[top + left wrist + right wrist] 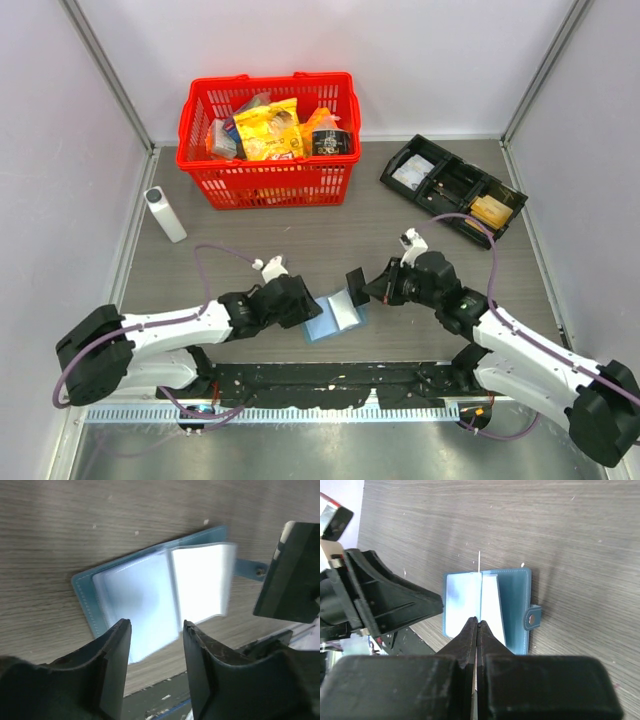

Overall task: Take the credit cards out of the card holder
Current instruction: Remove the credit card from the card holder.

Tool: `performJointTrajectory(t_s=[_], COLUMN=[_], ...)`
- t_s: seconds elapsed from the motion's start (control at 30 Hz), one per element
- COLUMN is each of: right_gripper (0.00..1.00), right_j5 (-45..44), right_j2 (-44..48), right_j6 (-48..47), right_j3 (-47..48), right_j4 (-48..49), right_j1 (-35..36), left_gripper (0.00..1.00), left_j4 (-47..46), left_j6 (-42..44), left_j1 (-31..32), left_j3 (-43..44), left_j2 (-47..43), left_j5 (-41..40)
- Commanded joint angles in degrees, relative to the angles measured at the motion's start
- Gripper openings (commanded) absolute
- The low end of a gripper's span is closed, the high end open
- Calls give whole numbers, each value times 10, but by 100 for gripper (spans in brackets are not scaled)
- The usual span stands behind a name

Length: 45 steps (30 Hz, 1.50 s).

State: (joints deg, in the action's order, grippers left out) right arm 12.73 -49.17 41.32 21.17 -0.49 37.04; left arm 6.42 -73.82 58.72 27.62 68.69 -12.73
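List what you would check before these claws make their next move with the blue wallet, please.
1. Card holder lying open and flat: ok.
2. Right claw shut firmly on the card: ok.
3. Card fully out of the holder: ok.
4. Left claw open, nothing between its fingers: ok.
5. Left claw pinning the holder down: cannot tell.
6. More cards left in the sleeves: cannot tell.

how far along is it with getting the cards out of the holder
Done: the card holder lies open on the table, and one credit card is out. In hand: the right gripper is shut on that card, above the holder; the left gripper hovers open at its left edge. Left: set the card down and check other sleeves; the two showing look pale and empty.
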Motion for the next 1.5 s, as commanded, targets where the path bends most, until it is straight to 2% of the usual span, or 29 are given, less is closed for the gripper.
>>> performJointTrajectory(t_s=[0.0, 0.1, 0.23, 0.43, 0.57, 0.7, 1.0, 1.17, 1.33, 1.47], right_gripper=[1, 1, 1, 1, 1, 1, 1, 1, 1, 1], right_j5=[-61, -87, -184, -379, -481, -562, -652, -703, -727, -730], right_j2=[21, 10, -16, -87, -114, -139, -195, -215, -231, -234], right_j6=[-76, -93, -127, -201, -271, -346, -486, -548, -588, -599], right_j3=[71, 110, 155, 226, 235, 230, 226, 223, 213, 208], right_j4=[-122, -136, -144, -171, -138, -80, 1, 78, 125, 131], right_j1=[2, 31, 98, 232, 309, 366, 452, 493, 514, 520], left_gripper=[57, 75, 95, 99, 100, 96, 87, 79, 64, 44], left_j4=[62, 106, 167, 219, 223, 210, 183, 169, 141, 118], left_j6=[44, 58, 62, 35, 8, -14, -40, -46, -66, -77], left_j1=[-22, -28, -43, -103, -121, -124, -124, -124, -124, -128], left_j3=[66, 118, 187, 241, 249, 244, 234, 227, 202, 184], left_j2=[-44, -67, -81, -91, -88, -87, -69, -51, -50, -59], left_j5=[27, 35, 20, 38, 62, 75, 104, 118, 118, 117])
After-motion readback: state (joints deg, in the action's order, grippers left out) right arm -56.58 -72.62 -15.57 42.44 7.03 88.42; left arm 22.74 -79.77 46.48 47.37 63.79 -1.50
